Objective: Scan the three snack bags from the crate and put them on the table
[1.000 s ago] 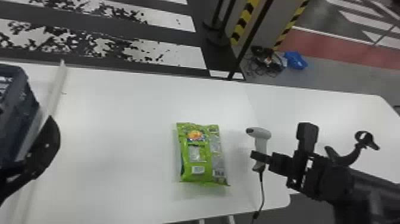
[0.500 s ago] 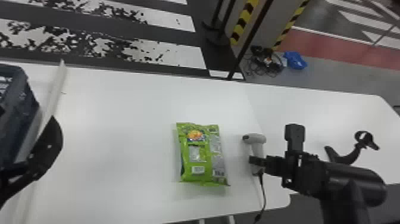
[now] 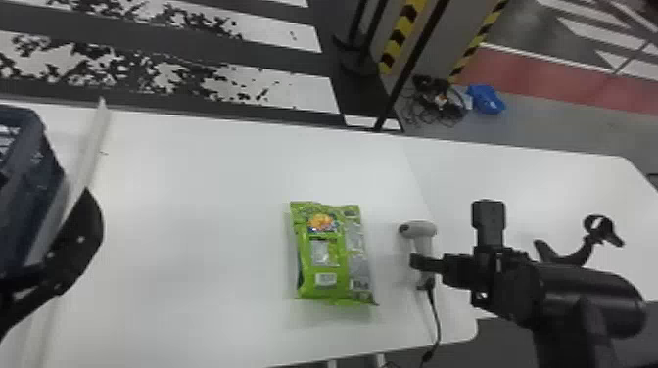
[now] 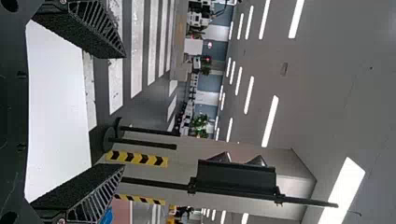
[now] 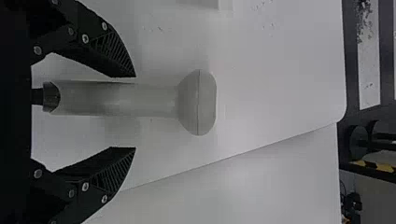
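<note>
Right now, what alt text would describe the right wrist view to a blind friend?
A pale scanner rests on a white table, its handle between the open fingers of the right gripper. Beyond the table's edge are striped floor and yellow-and-black markings.

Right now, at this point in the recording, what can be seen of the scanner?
The scanner is pale grey, apparently smooth plastic, with a rounded head, a straight handle and a dark cable at the handle's end. It is at the white table, right of the green snack bag, head away from the robot. The right gripper's open fingers straddle the handle, a clear gap on one side; contact on the other I cannot tell.
</note>
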Robot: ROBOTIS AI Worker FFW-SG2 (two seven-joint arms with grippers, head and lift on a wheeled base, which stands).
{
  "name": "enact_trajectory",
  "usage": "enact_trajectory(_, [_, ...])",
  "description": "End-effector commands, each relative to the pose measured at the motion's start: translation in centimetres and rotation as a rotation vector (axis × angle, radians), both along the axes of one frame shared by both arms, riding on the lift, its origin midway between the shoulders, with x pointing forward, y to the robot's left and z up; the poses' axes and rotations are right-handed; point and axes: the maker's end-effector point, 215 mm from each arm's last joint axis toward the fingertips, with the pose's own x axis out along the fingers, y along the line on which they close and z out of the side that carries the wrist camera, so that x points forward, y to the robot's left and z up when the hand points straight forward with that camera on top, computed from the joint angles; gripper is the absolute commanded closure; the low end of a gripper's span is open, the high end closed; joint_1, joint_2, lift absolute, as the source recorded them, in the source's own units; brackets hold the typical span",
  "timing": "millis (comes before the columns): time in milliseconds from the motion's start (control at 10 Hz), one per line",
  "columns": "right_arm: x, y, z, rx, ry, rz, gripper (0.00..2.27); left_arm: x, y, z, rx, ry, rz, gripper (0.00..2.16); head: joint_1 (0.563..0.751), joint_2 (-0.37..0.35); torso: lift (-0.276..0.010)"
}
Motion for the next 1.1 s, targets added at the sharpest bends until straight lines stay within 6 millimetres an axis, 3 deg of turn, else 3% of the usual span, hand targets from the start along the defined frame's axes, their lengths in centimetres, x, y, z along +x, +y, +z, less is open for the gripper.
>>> enact_trajectory(0, [0.1, 1.6, 3.4, 0.015, -0.074, 0.037, 0.06, 0.0, -0.1, -0.1, 0.001, 0.002, -0.003, 0.03, 0.695, -0.35, -0.094])
enact_trajectory(100, [-1.6, 4.6, 4.4, 0.148, -0.032, 0.093, 0.07, 0.0, -0.1, -0.1, 0.003, 0.002, -0.002, 0.03, 0.695, -0.35, -0.094])
enact_trajectory(400, [-1.6, 11.5, 5.9, 0.448, 0.031, 0.207, 0.08, -0.1, 0.0, -0.2, 0.008, 0.005, 0.0, 0.03, 0.695, -0.307, -0.094])
enact_trajectory(600, [-0.6, 13.4, 4.4, 0.534, 0.089, 0.241, 0.08, -0.2, 0.4, -0.5, 0.013, 0.011, 0.005, 0.03, 0.695, -0.256, -0.094])
enact_trajectory(1000, [3.6, 14.6, 1.9, 0.583, 0.053, 0.309, 0.09, -0.3, 0.7, -0.9, 0.023, 0.018, 0.013, 0.03, 0.695, -0.198, -0.094])
